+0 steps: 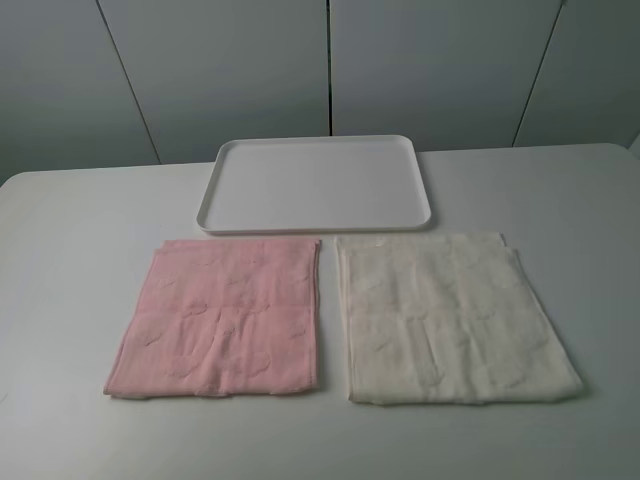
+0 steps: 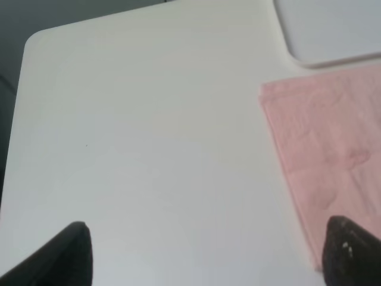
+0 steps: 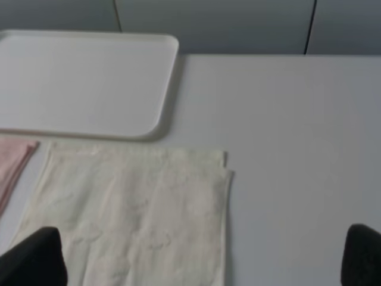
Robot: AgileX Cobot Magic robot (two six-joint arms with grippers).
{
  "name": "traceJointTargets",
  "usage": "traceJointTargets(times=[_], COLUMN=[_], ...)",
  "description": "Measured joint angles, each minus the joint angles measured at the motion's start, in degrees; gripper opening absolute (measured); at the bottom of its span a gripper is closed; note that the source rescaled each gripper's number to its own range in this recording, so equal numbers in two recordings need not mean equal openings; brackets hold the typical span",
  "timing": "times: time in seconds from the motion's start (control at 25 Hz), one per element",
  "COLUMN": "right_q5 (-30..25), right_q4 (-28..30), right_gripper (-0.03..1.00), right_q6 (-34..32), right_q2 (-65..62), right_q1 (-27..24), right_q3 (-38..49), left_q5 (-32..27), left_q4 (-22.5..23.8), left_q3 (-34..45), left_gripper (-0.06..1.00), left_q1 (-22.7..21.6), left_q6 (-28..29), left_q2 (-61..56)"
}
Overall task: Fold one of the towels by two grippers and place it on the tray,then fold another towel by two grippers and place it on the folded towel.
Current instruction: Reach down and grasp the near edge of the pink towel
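Jaws left: spread by pink towel [image 2: 327, 137] | jaws right: spread over cream towel [image 3: 137, 214]

A white table [image 1: 70, 300] with rounded far corners stretches out in front of me, its top smooth and matte. Behind its far edge stands a wall of grey panels [image 1: 230, 70], split by thin dark seams.
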State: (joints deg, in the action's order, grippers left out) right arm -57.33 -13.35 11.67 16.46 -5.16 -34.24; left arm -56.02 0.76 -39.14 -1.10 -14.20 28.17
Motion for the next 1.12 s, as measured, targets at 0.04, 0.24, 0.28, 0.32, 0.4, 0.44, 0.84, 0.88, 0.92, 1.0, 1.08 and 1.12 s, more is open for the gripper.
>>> traceJointTargets(times=[0.04,0.24,0.28,0.32,0.4,0.44,0.84,0.88,0.92,1.0,1.08,1.12], right_q5=[0.8,5.9,6.4,6.7,6.2,6.1,11.8,11.8,11.8,11.8,11.1,10.4], right_q4=[-1.2,-11.5,-14.2,-16.3,-20.7,-22.1,-16.5,-15.3,-13.6,-9.6,-6.0,-4.1], right_gripper=[1.0,1.0,1.0,1.0,1.0,1.0,1.0,1.0,1.0,1.0,1.0,1.0], right_q6=[1.5,17.1,20.6,23.4,29.9,32.0,38.9,38.7,38.0,36.4,34.9,34.2], right_q2=[2.9,16.9,20.7,23.4,29.7,32.7,49.2,50.5,52.1,55.6,58.9,60.6], right_q1=[-0.1,-0.1,-0.1,-0.1,-0.1,0.5,24.3,26.2,28.7,32.4,36.1,37.6], right_q3=[0.0,-0.1,-0.4,-0.6,-2.1,-2.9,-11.5,-12.1,-13.0,-15.0,-16.9,-17.9], left_q5=[1.0,8.6,9.0,9.1,9.1,8.9,5.4,5.1,4.8,4.5,4.7,5.1], left_q4=[0.0,1.1,2.2,3.1,5.2,6.3,3.4,3.0,2.4,0.6,-0.8,-0.8], left_q3=[-0.9,-6.5,-7.8,-8.9,-11.5,-12.7,-16.1,-16.1,-16.1,-16.0,-15.1,-14.1], left_gripper=[1.0,1.0,1.0,1.0,1.0,1.0,1.0,1.0,1.0,1.0,1.0,1.0], left_q1=[0.0,4.5,5.7,6.8,9.0,9.8,11.2,11.2,11.2,11.2,11.3,11.5], left_q6=[-2.0,-13.4,-16.0,-17.7,-19.9,-21.2,-37.1,-38.6,-39.9,-42.7,-46.9,-48.5], left_q2=[4.0,20.9,24.2,27.4,33.6,37.0,59.3,60.4,61.2,62.7,64.0,64.5])
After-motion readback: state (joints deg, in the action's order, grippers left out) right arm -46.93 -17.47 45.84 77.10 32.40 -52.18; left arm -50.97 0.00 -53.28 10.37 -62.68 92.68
